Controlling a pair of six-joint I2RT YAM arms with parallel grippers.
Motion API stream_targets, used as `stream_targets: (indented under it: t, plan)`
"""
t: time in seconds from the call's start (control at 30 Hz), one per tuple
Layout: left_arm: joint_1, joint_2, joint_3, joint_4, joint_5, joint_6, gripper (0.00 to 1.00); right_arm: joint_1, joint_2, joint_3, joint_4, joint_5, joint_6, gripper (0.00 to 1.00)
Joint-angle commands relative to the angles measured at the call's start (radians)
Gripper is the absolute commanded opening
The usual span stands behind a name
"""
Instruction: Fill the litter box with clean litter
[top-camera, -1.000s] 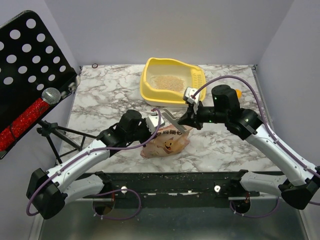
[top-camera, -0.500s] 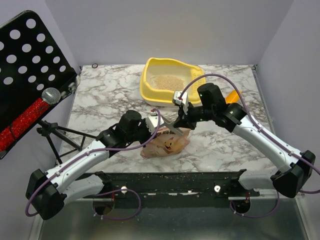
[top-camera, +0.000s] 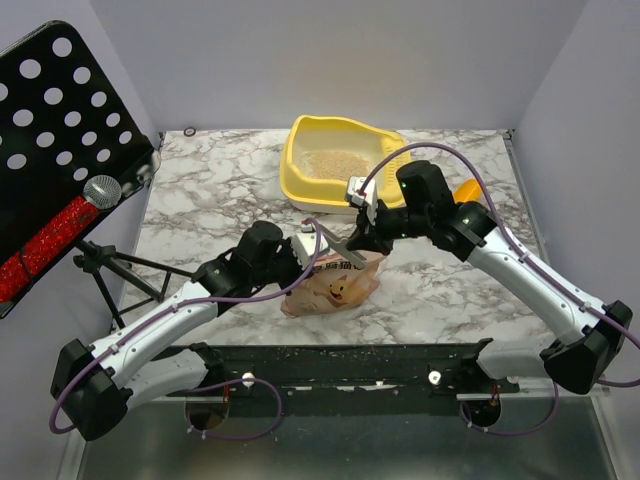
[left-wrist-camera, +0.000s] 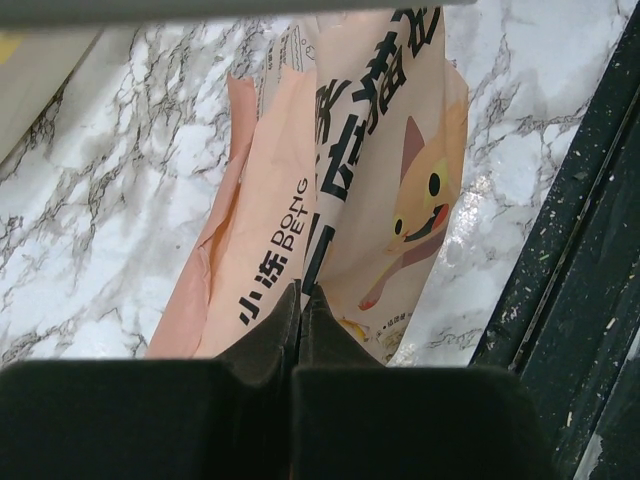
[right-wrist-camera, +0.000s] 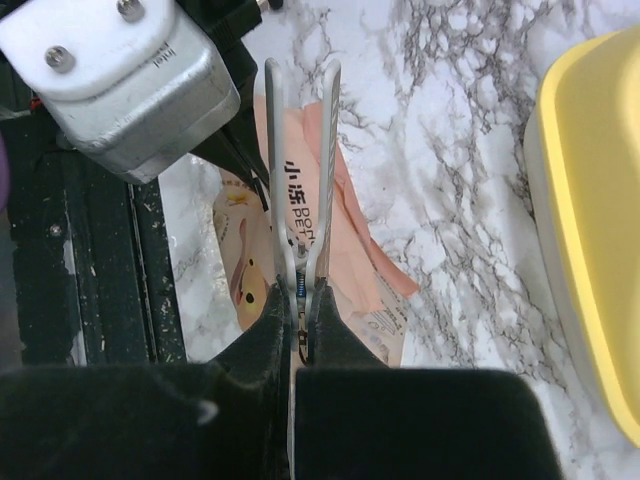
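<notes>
Two grippers, both clenched: left gripper (left-wrist-camera: 300, 292) pinched onto an edge of a peach printed bag (left-wrist-camera: 385, 170), which stands near the middle of the near edge of the tabletop (top-camera: 220, 190); right gripper (right-wrist-camera: 297, 300) clamped on a thin two-bladed metal tool (top-camera: 343, 245), blades slightly apart, held over the bag's top close to the left gripper. At the far edge, right of middle, the litter box (top-camera: 292, 180), well apart from the bag. Inside it, the clean litter (top-camera: 338, 163) in a low heap. Just beside its right side, an orange scoop (top-camera: 467, 188), partly hidden behind the right arm.
</notes>
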Motion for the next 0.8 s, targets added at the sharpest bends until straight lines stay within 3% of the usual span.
stream_targets:
  t: [0.0,0.5,0.77]
  plan:
    - [-0.005,-0.021,0.0,-0.001,-0.023,-0.007,0.0,0.0,-0.035,0.042,-0.012,0.006,-0.03,0.0]
    - [-0.008,-0.024,0.0,0.0,-0.038,-0.01,0.0,-0.001,0.06,-0.012,-0.033,-0.011,-0.067,0.0]
    - [-0.009,-0.036,0.008,0.005,-0.062,-0.024,0.0,0.0,0.081,-0.038,-0.105,0.122,-0.084,0.0]
